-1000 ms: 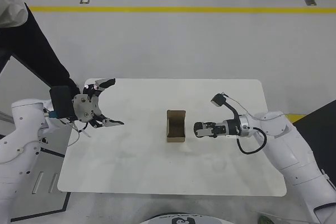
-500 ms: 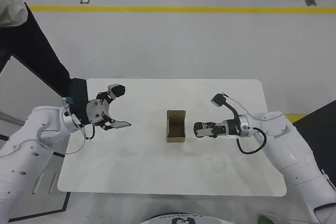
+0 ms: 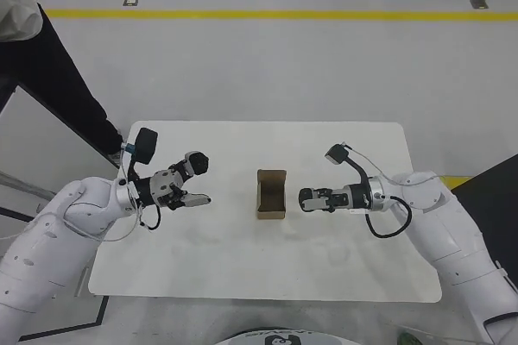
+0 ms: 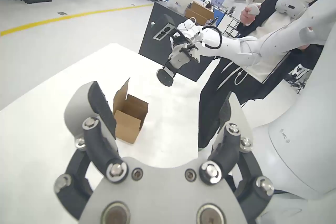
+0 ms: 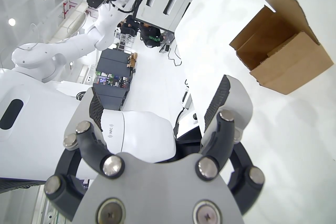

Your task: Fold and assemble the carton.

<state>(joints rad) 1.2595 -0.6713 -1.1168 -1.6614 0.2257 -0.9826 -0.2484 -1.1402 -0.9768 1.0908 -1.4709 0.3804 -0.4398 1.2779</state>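
Carton stands open mid-counter. Left pincer and right pincer flank it, both spread and empty, likely to fold flaps.

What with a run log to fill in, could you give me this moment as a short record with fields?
Carton: upright near the middle of the table, top open, one flap standing up
Table: white, bears the carton
Left gripper: open, empty, to one side of the carton, well apart from it
Right gripper: open, empty, close to the carton's opposite side, not touching
Task state: carton top not yet closed
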